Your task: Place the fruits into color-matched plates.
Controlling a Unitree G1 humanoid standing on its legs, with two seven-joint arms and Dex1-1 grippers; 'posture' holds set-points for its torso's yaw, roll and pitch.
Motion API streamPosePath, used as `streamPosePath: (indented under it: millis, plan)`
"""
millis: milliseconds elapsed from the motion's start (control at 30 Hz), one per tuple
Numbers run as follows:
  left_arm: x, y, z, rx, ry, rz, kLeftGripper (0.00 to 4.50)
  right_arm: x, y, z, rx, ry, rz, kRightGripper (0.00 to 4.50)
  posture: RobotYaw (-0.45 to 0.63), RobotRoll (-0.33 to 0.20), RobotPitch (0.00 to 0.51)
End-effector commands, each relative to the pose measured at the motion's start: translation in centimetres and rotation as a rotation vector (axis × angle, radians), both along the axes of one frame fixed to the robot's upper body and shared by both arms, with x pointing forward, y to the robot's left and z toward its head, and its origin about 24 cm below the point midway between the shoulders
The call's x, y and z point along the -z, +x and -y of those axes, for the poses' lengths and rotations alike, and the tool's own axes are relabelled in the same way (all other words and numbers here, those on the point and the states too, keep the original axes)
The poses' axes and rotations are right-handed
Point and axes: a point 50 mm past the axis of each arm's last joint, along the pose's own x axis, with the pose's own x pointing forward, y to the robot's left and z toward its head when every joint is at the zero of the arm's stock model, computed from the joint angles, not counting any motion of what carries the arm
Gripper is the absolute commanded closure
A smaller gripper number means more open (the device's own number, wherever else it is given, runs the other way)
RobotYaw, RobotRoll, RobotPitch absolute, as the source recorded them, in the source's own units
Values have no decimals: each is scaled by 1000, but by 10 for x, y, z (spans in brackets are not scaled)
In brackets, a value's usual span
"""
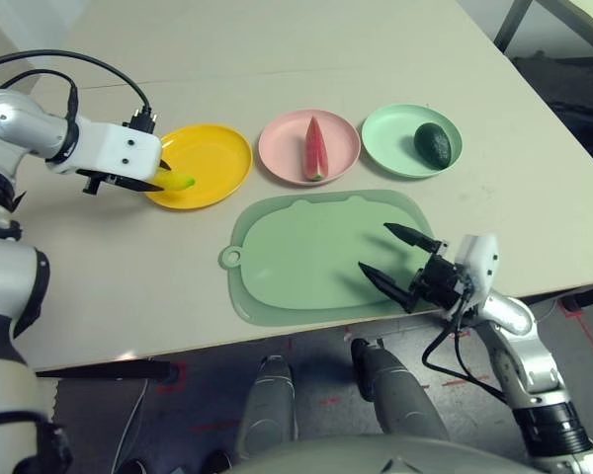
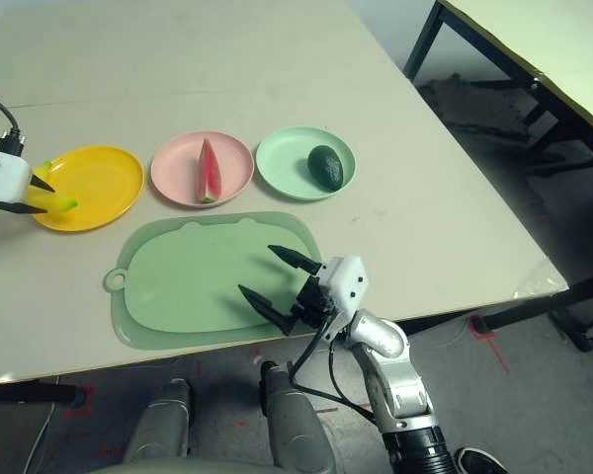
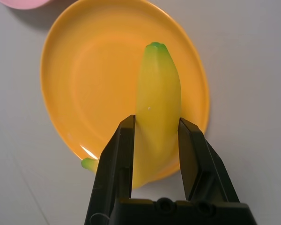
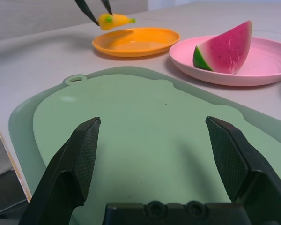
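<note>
Nearest, the right hand (image 1: pixel 400 265) hangs low over the front edge of the pale green mat (image 1: pixel 306 262), its fingers spread wide and holding nothing. Beyond the mat, on the desk (image 1: pixel 376 59), the plates stand in a row: the yellow plate (image 1: pixel 217 158), the pink plate (image 1: pixel 282 148) with the red watermelon wedge (image 1: pixel 314 150) on it, and the mint green plate (image 1: pixel 395 138) carrying the dark avocado (image 1: pixel 434 144). The left hand (image 3: pixel 157 140) is clamped on the banana (image 3: pixel 157 108) just above the yellow plate's near rim (whether it touches, I cannot tell). The banana's long axis runs along the fingers, green tip towards the plate's middle. It looks smooth, glossy yellow, gently curved. Release seems all that remains.
</note>
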Motion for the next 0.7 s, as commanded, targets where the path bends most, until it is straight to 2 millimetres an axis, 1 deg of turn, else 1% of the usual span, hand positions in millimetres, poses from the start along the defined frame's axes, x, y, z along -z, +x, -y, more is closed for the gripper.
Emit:
streamPosePath:
  millis: [33,133,267,500,567,667,700]
  plan:
    - [8,4,2,0,21,34,3142,-1,-1,-4,14,-8,-3,0,-143,0,212]
    - [14,8,5,5,30,66,3142,-3,-3,-8,9,-10,-12,0,-148,0,215]
    - [27,12,7,-9,44,85,3142,-5,-3,-9,20,-36,-25,0,-148,0,220]
    - [36,15,5,-29,57,115,3142,-4,-3,-10,30,-24,-39,0,-150,0,221]
    - [39,15,4,-31,63,119,2406,-4,-5,-9,14,-39,-40,0,-149,0,220]
    - [39,15,4,-31,63,128,1510,-2,-6,-7,-1,-63,-40,0,-148,0,220]
    - [39,15,4,-30,62,130,1113,-2,-5,-6,-1,-64,-40,0,-147,0,218]
